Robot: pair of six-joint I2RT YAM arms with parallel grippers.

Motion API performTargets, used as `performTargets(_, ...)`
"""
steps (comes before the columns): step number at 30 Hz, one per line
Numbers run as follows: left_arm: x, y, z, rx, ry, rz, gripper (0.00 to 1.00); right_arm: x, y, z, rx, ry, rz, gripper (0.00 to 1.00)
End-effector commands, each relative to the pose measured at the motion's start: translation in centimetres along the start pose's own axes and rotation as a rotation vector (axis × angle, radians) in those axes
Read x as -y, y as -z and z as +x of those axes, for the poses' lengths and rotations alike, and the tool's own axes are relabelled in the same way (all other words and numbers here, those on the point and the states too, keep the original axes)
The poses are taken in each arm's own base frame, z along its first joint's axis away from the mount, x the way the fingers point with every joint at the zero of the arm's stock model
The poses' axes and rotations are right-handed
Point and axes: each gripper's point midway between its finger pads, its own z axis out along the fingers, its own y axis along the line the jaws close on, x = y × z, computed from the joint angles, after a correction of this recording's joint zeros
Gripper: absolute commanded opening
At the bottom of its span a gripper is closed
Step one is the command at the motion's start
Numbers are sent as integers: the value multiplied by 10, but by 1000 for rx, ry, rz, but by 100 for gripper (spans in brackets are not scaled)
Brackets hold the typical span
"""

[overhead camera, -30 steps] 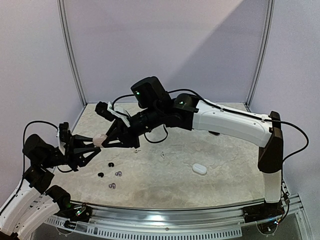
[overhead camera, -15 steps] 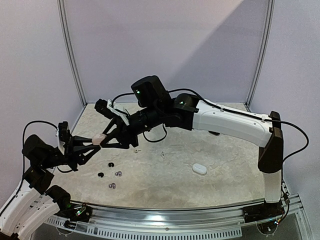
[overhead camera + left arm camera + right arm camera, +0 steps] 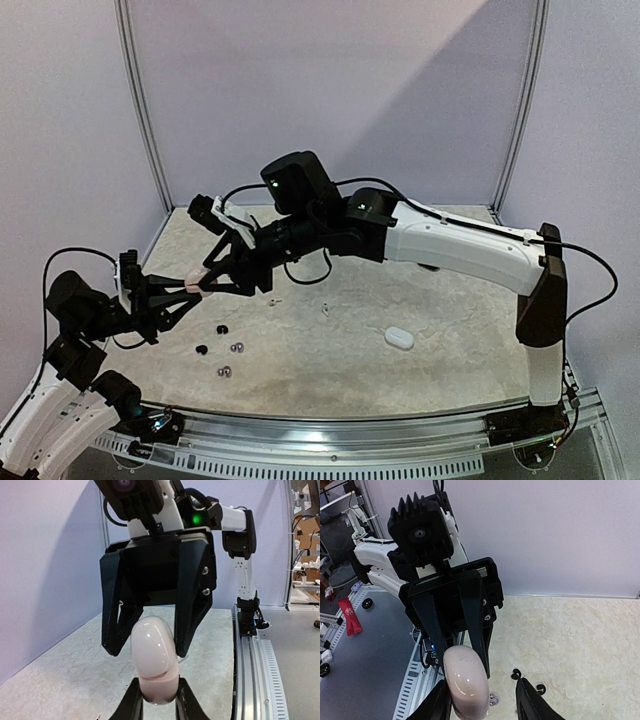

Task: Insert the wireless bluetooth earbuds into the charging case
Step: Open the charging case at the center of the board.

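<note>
- Plainly, the left claw (image 3: 159,707) is clenched on the base of the pale pink charging case (image 3: 152,655), with one finger pressed against each side.
- The case's long axis runs straight out from the left claw's fingertips. Its rounded free end points at the right claw (image 3: 482,705).
- The right claw is released. Its fingers straddle that rounded end, and the right wrist view shows a gap on one side.
- Both claws meet nose to nose above the worktop (image 3: 420,300), and the case is raised off it between them.
- Several earbuds (image 3: 222,328), black and grey, lie loose and close together on the worktop, below the left claw and toward the near edge.
- Another white case (image 3: 399,338) lies flat on the worktop, well apart from both claws.
</note>
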Motion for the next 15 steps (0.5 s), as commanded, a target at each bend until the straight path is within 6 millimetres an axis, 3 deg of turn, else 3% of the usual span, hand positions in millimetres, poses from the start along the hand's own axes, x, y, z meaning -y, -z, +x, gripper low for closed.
performTargets(1, 14, 1, -1, -7, -28, 66, 0, 28, 6, -11, 37, -51, 83, 45)
performTargets(15, 16, 2, 0, -10, -26, 79, 0, 42, 1, -9, 33, -118, 89, 44)
